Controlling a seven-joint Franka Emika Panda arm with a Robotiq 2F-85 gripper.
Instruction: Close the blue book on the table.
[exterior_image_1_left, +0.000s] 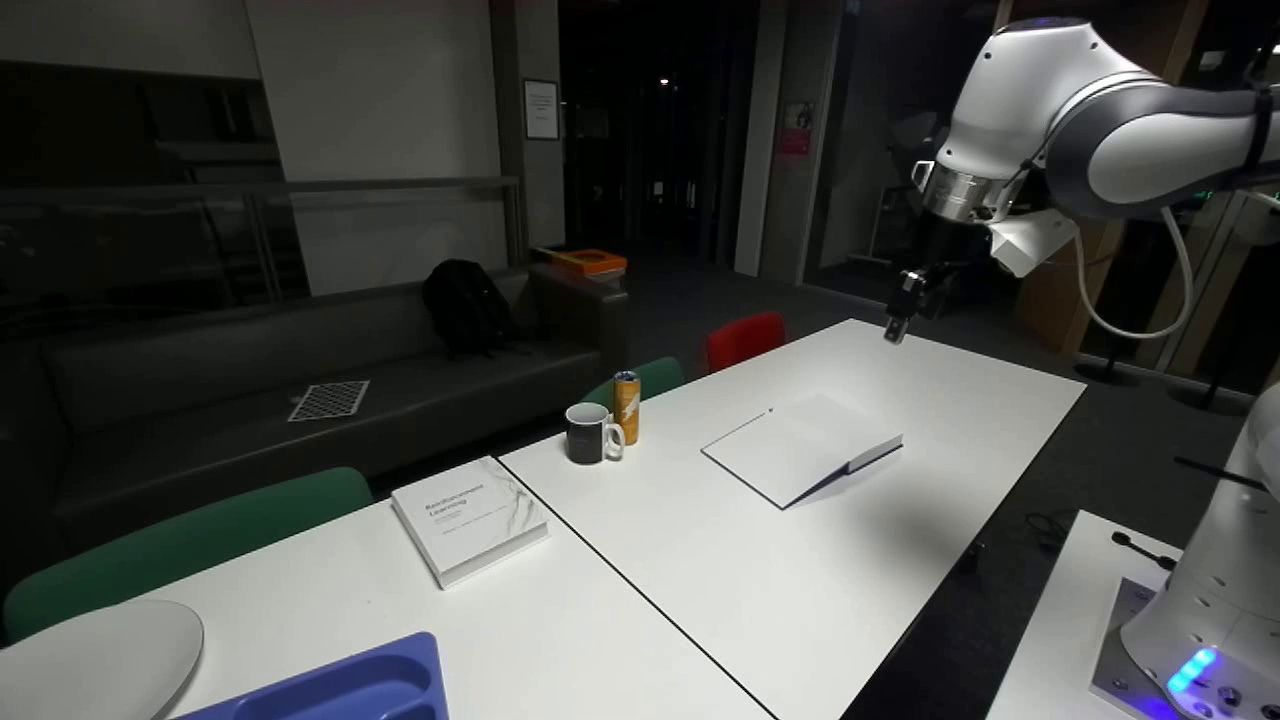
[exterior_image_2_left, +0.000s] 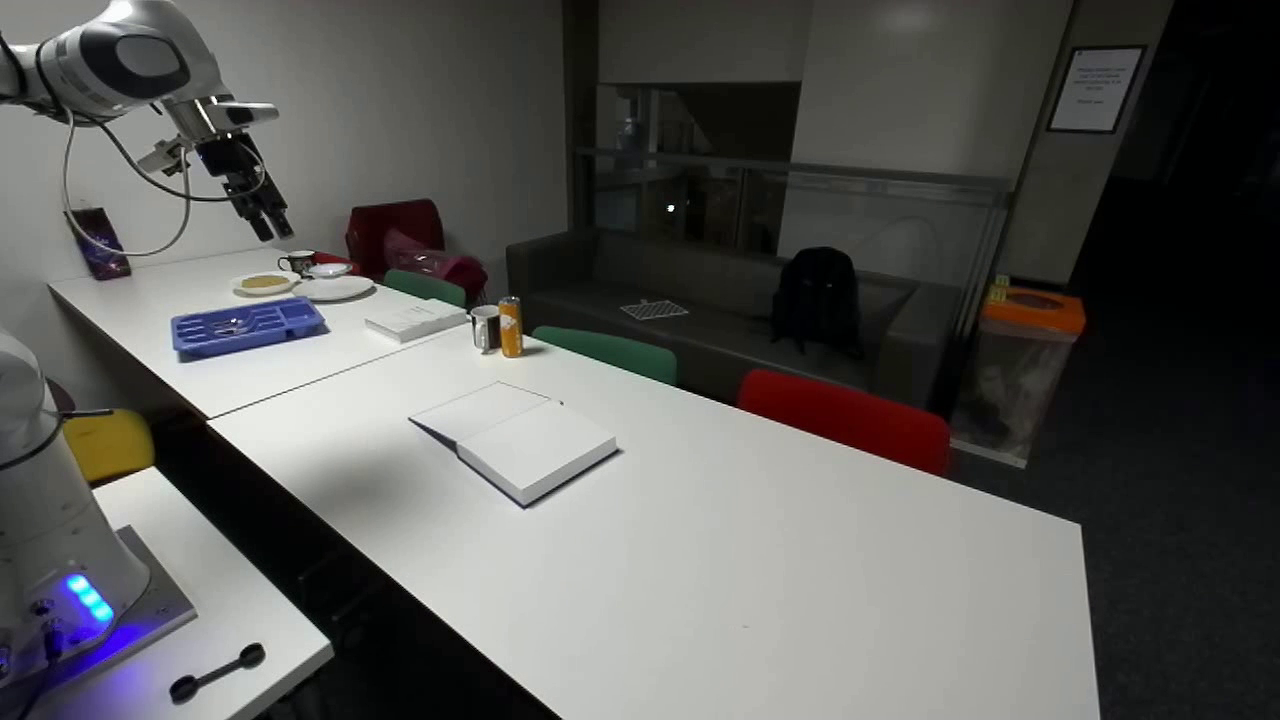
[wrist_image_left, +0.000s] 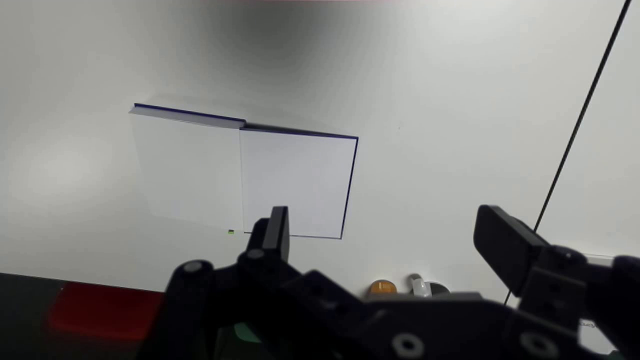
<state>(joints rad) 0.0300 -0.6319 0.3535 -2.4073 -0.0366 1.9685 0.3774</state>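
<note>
The blue book (exterior_image_1_left: 800, 450) lies spread out on the white table (exterior_image_1_left: 700, 540), seen in both exterior views. Its thick block of white pages (exterior_image_2_left: 540, 450) rests on one side, and the thin cover (exterior_image_2_left: 480, 408) is folded out on the other, sloping down to its outer edge. A dark blue rim frames the book (wrist_image_left: 297, 180) in the wrist view. High above the tabletop, apart from the book, hangs my gripper (exterior_image_1_left: 897, 322). Its fingers are wide apart in the wrist view, where the gripper (wrist_image_left: 384, 210) is open and holds nothing. One finger covers a bit of the cover's lower edge there.
An orange can (exterior_image_1_left: 627, 408) and a dark mug (exterior_image_1_left: 588, 435) stand beyond the book near the table's far edge. Past the seam lie a white book (exterior_image_1_left: 468, 515), a blue tray (exterior_image_2_left: 245, 328) and plates (exterior_image_2_left: 333, 290). Red (exterior_image_2_left: 845, 420) and green chairs (exterior_image_2_left: 610, 352) line the far side.
</note>
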